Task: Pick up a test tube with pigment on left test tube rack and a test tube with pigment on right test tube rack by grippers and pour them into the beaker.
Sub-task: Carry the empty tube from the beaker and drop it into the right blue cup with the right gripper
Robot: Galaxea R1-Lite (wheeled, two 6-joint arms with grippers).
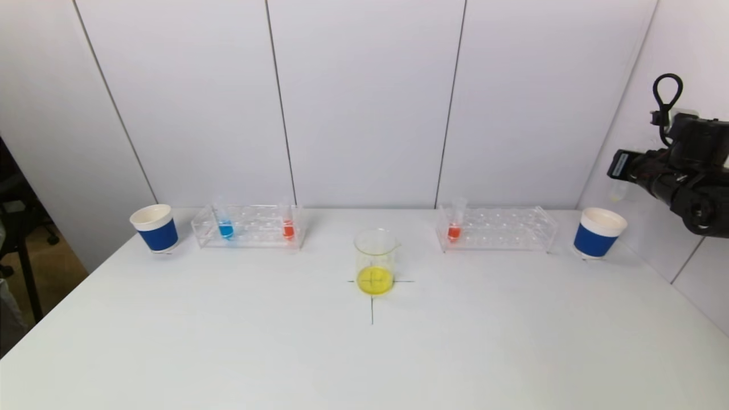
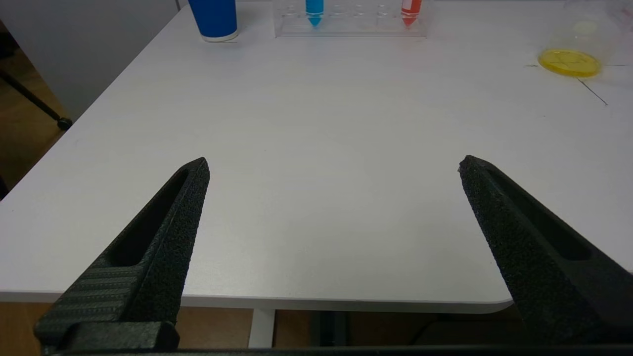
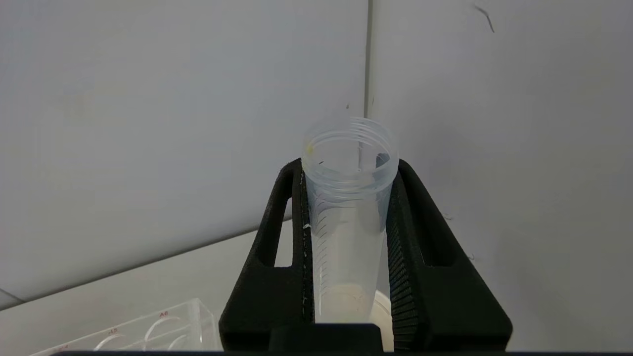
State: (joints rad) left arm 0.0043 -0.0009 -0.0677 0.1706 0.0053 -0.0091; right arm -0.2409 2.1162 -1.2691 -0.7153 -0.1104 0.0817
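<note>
A white table point(image 1: 228, 341) stands against pale wall panels point(image 1: 364, 102). The beaker point(image 1: 375, 262) holding yellow liquid sits mid-table between two racks. The right gripper point(image 3: 348, 217), raised far right, pinches an empty tube point(image 3: 346, 222). The left gripper point(image 2: 334, 165) hovers near, jaws spread.

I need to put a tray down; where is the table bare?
Bare: the whole near half of the table, in front of the beaker. Crowded: the back edge, where cups and both racks line up.
</note>
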